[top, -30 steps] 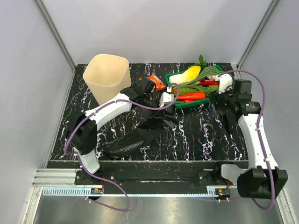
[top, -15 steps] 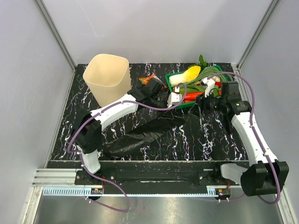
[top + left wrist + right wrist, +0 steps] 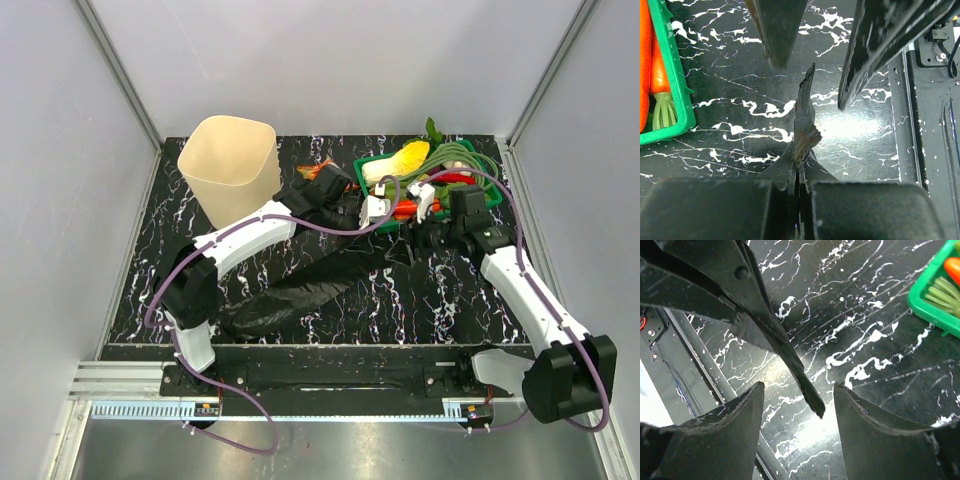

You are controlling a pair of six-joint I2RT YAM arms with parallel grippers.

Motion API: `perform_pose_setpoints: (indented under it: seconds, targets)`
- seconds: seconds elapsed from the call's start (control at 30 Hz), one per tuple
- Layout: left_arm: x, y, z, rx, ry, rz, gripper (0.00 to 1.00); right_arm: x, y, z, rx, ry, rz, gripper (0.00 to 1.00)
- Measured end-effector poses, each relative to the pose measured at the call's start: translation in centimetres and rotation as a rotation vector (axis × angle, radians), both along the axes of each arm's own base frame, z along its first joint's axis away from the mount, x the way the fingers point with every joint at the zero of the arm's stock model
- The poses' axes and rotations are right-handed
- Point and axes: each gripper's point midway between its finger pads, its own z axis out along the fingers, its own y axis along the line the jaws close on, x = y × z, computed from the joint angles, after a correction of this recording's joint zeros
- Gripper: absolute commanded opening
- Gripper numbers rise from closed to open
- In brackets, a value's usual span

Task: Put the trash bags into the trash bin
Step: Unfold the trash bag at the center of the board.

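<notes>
A black trash bag (image 3: 300, 290) lies stretched across the table from the front left up toward the middle. My left gripper (image 3: 801, 175) is shut on its raised end, and a thin twisted strip of bag (image 3: 802, 125) sticks out beyond the jaws. My right gripper (image 3: 800, 405) is open, its two fingers on either side of the strip's tip (image 3: 807, 385) without touching it. In the top view the two grippers meet nose to nose, the left gripper (image 3: 385, 232) and the right gripper (image 3: 412, 243). The cream trash bin (image 3: 228, 165) stands upright at the back left.
A green vegetable tray (image 3: 372, 196) with carrots, corn and greens sits just behind the grippers; its corner (image 3: 677, 85) shows in the left wrist view and its corner (image 3: 932, 300) in the right. An orange wrapper (image 3: 322, 168) lies beside the bin.
My right arm swung left from beside the tray to the left gripper, and its jaws narrowed a little around the bag's tip. My left gripper carried the bag's end rightward.
</notes>
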Motion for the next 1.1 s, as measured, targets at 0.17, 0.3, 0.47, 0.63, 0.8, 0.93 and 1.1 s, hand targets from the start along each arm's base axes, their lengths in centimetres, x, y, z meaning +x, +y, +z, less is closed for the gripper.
perform_pose_setpoints:
  seconds: [0.17, 0.3, 0.47, 0.63, 0.8, 0.93, 1.1]
  targets:
    - [-0.2, -0.1, 0.1, -0.005, 0.012, -0.004, 0.00, 0.3, 1.7, -1.5, -0.011, 0.019, 0.059, 0.25]
    - [-0.5, -0.1, 0.2, -0.011, 0.023, -0.011, 0.00, 0.7, 2.0, -2.7, -0.030, 0.034, 0.075, 0.00]
    - [-0.5, -0.2, 0.2, -0.014, 0.017, -0.018, 0.67, 1.2, 1.7, -2.9, -0.056, 0.015, 0.057, 0.00]
    - [0.0, 0.2, 0.2, -0.015, 0.014, -0.004, 0.99, 2.0, -0.2, -3.5, -0.163, -0.021, -0.016, 0.00]
    - [1.4, 3.7, 0.2, -0.012, 0.000, 0.061, 0.99, 2.5, -2.6, -4.5, -0.268, -0.018, -0.094, 0.00]
    - [1.8, 8.3, 0.3, 0.040, -0.102, 0.045, 0.99, 3.0, -5.1, -5.2, -0.333, -0.002, -0.162, 0.00]
    - [-1.1, 13.9, -2.4, 0.204, -0.198, -0.061, 0.91, 4.2, -9.6, -6.3, -0.407, 0.047, -0.265, 0.00]
